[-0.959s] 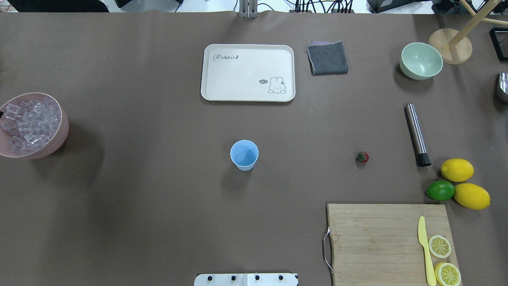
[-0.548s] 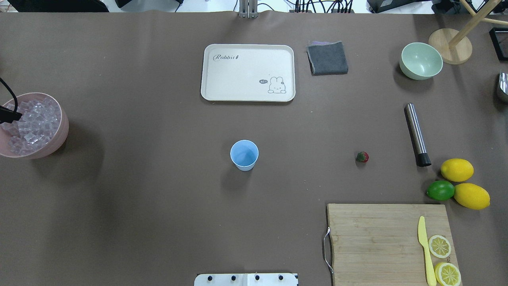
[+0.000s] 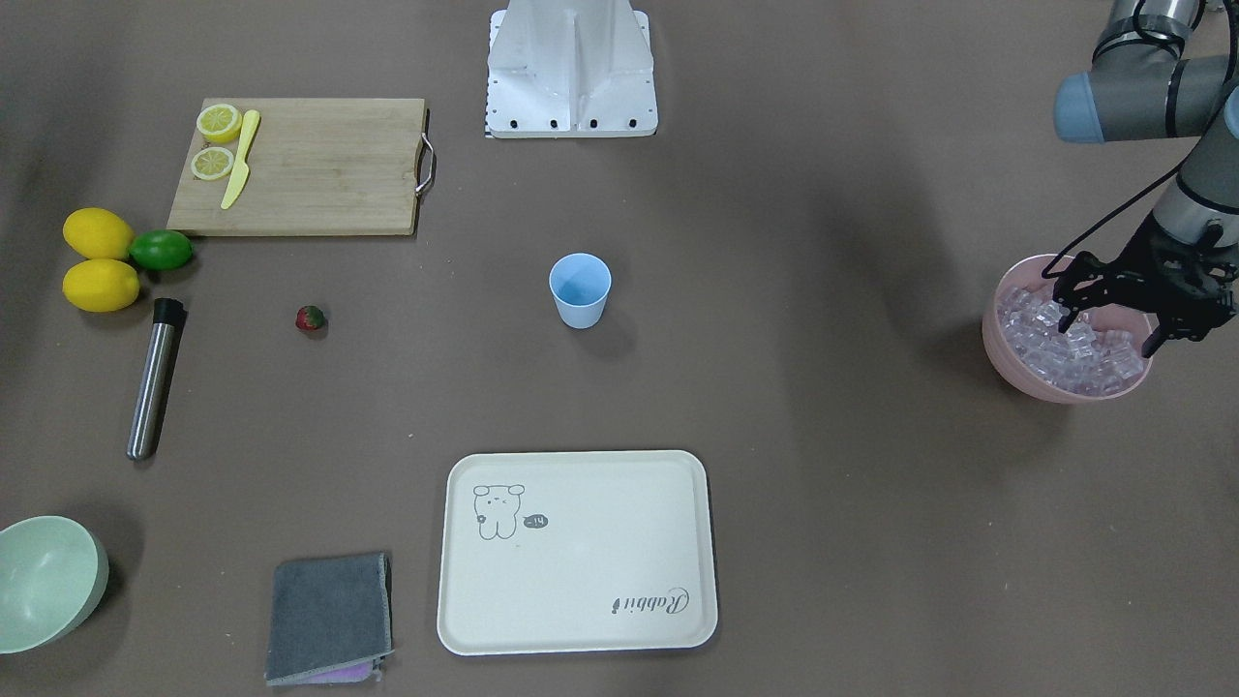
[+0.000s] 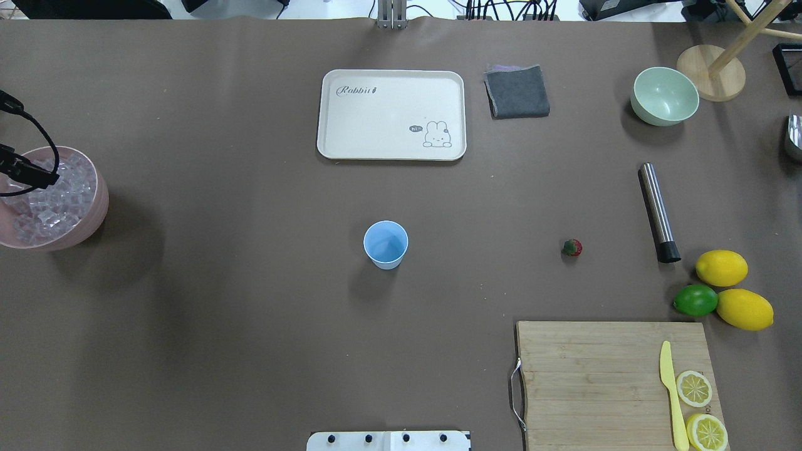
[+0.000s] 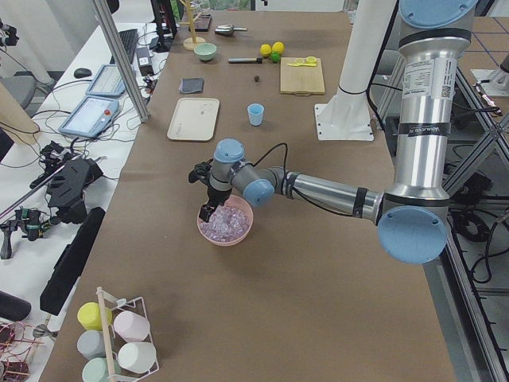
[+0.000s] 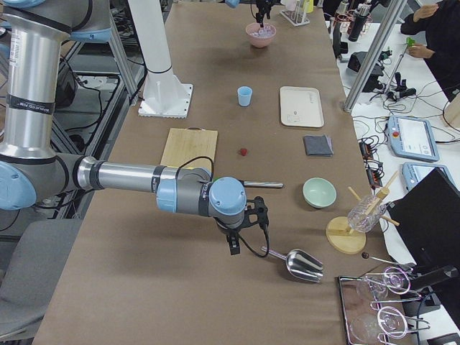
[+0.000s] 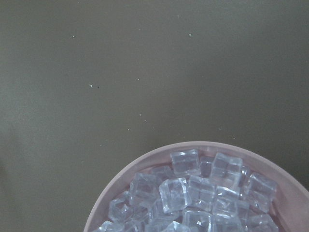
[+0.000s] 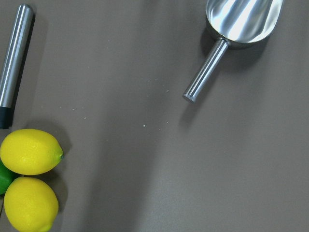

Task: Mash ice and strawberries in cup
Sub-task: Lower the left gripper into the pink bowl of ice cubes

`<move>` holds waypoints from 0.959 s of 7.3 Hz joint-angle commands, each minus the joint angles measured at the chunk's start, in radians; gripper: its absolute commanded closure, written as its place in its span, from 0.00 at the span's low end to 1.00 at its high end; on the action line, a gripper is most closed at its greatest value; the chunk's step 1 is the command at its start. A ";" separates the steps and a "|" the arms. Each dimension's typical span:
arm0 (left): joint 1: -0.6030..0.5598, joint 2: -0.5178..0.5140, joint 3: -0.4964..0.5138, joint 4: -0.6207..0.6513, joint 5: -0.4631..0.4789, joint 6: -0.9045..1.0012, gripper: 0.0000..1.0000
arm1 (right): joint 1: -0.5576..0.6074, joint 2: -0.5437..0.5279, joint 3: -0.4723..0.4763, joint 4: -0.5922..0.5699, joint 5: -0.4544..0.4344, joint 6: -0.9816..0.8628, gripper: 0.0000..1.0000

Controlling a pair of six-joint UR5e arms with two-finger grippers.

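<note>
Ice [image 3: 1070, 350], a heap of small clear cubes, fills a pink bowl [image 3: 995, 344] at the right edge of the front-facing view, well apart from everything else on the brown table. The left gripper [image 3: 1111, 331] hangs over this bowl, black fingers [image 3: 1066, 318] spread wide with their tips down near the top cubes; whether they touch the ice cannot be told. The left wrist view shows the bowl's rim and cubes at the bottom of the frame.

The light blue cup [image 3: 580, 288] stands upright near the middle of the table. The strawberry [image 3: 310, 318], tiny and red with a green top, lies on the bare table to the left of the cup in the front-facing view, well apart from it. Further left, a steel muddler with a black end [image 3: 155, 378] lies flat.

The right gripper [image 6: 235, 248] appears only in the right side view, hovering low over the table near a metal scoop [image 8: 236, 29]; its jaws stand wide open. Its wrist view shows the scoop at the upper right and two whole lemons [image 8: 30, 151] at the lower left.
</note>
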 commanded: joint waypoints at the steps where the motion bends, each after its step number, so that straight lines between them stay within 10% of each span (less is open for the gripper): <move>1: 0.003 -0.004 0.013 0.000 0.001 -0.001 0.06 | 0.000 0.001 0.000 0.000 0.000 0.003 0.00; 7: 0.041 -0.003 0.027 -0.012 0.022 -0.032 0.10 | 0.000 0.001 0.000 0.000 0.002 0.001 0.00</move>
